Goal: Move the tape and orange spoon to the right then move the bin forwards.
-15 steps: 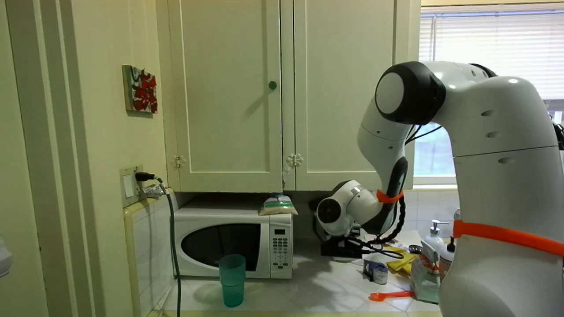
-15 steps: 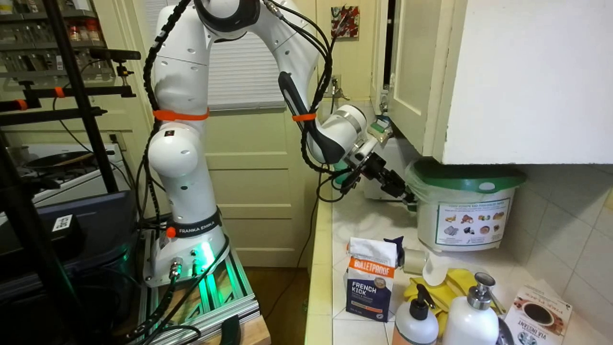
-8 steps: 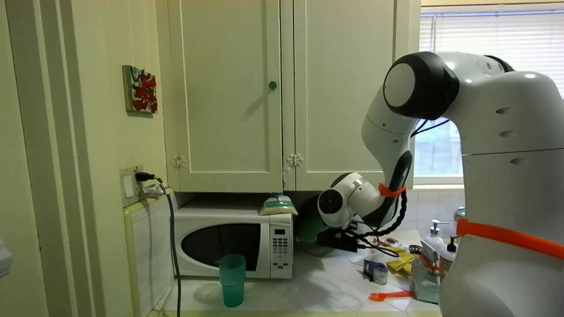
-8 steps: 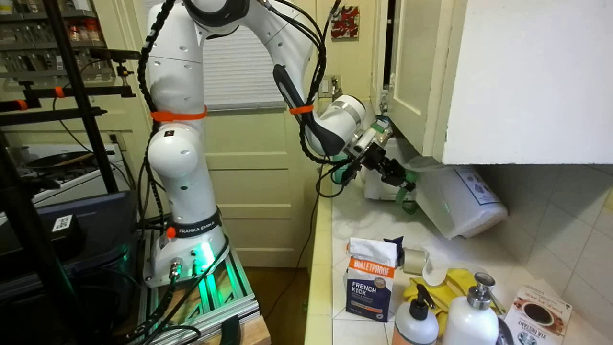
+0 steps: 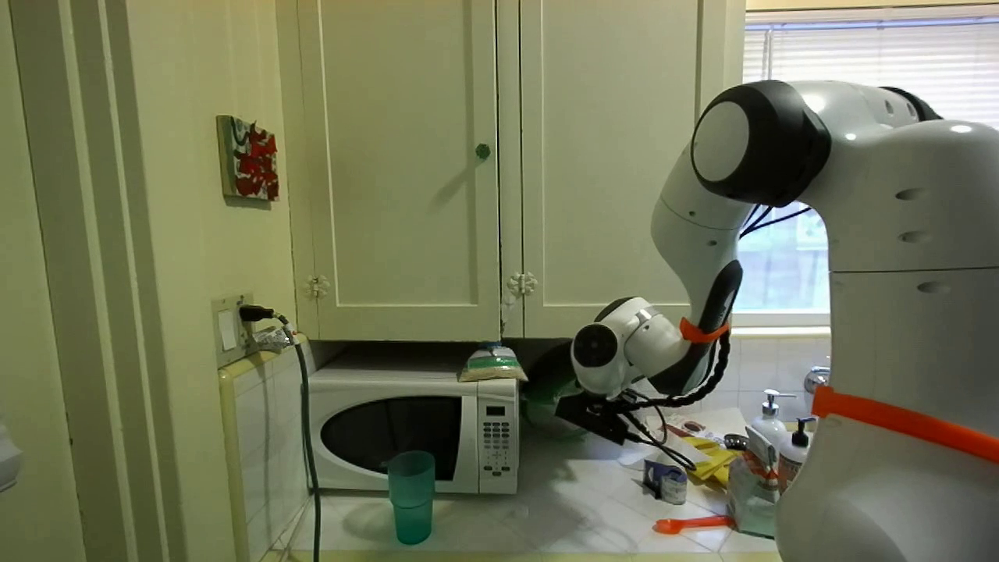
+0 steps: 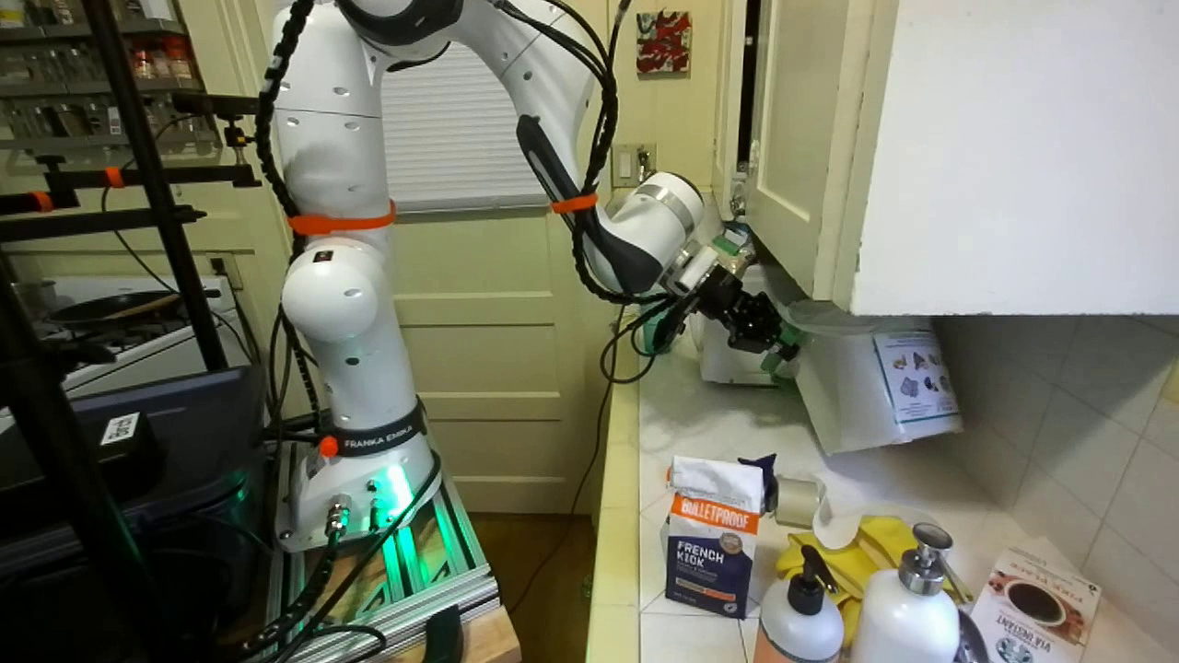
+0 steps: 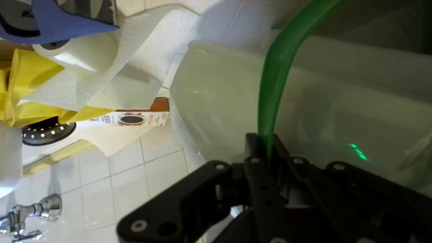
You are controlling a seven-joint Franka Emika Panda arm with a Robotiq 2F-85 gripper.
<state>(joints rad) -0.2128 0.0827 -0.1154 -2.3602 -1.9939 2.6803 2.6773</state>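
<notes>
My gripper [image 6: 788, 350] is shut on the thin green handle of the bin; the handle also shows between the fingertips in the wrist view [image 7: 275, 77]. The pale bin [image 6: 843, 396] hangs tilted and looks raised off the counter, its top close under the wall cabinet. It fills the right of the wrist view [image 7: 216, 98]; in an exterior view its green part [image 5: 546, 406] is partly behind the gripper. The orange spoon [image 5: 693, 524] lies near the counter's front edge. A pale roll [image 6: 798, 502], perhaps the tape, lies beside a purple item; it shows in the wrist view [image 7: 84, 54].
The wall cabinet [image 6: 1032, 166] overhangs the bin. The microwave [image 5: 499, 460] and teal cup [image 5: 412, 499] stand on the counter. A coffee bag [image 6: 709, 543], soap bottles [image 6: 907, 608], yellow cloth [image 6: 884, 543] and coffee box [image 6: 1036, 599] crowd the counter's other end.
The bin stood upright on the counter one second ago. It has been lifted by its handle, tilted strongly, then swung back to less tilt. The arm has risen.
</notes>
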